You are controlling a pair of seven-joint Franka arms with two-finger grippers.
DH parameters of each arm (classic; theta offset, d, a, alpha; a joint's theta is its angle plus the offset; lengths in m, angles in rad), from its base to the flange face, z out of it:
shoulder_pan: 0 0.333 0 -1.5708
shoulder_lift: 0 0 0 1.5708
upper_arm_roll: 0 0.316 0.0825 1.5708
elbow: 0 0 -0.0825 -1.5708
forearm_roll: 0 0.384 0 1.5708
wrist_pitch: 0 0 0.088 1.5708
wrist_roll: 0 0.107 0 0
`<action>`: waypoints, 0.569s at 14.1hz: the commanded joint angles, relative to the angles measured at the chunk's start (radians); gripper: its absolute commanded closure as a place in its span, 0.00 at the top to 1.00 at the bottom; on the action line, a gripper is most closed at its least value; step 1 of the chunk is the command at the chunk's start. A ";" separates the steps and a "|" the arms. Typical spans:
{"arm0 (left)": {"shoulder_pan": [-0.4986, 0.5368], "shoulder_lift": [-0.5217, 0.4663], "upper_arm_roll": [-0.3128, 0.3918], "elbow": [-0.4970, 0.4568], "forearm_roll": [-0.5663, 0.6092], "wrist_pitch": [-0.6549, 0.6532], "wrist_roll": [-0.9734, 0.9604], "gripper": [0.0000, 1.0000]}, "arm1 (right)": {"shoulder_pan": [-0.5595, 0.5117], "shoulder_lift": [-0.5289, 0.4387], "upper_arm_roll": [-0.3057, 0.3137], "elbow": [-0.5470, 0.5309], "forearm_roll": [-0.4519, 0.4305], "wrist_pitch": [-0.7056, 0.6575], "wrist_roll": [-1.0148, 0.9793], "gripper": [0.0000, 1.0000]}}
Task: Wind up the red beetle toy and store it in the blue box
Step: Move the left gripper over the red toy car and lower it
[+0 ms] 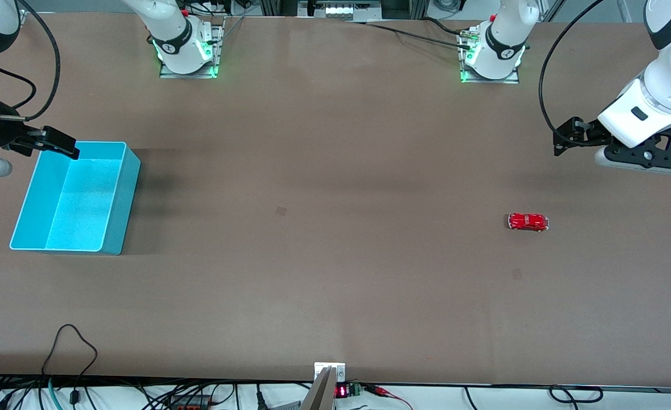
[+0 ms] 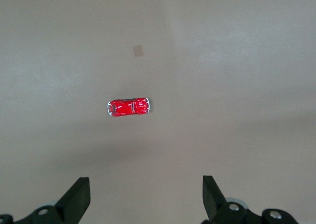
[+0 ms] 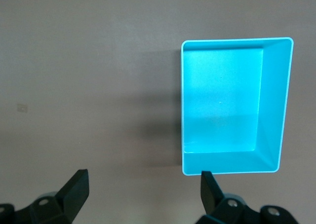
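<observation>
Item 1: right gripper (image 1: 65, 146), jaws spread, nothing held, hung over rim of blue box (image 1: 116, 225) at right arm's end; arm waits.

Item 2: red beetle toy (image 1: 528, 221) on table twd left arm's end, long axis along table length.

Item 3: left gripper (image 1: 563, 139), wide open, empty, over bare table; clearly the nearer arm, toy nearer front camera than the spot beneath it. Toy judged not yet wound.

Red beetle toy and blue box: both on table, well apart.
The red beetle toy (image 1: 528, 221) (image 2: 128, 106), glossy with silvery trim, sat on its wheels toward the left arm's end. The blue box (image 1: 28, 202) (image 3: 274, 110), lidless and holding nothing, stood upright toward the right arm's end.
</observation>
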 commanded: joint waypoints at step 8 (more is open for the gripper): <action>-0.005 0.028 -0.002 0.068 -0.008 -0.065 -0.010 1.00 | -0.001 -0.006 0.003 -0.003 -0.002 0.005 0.013 1.00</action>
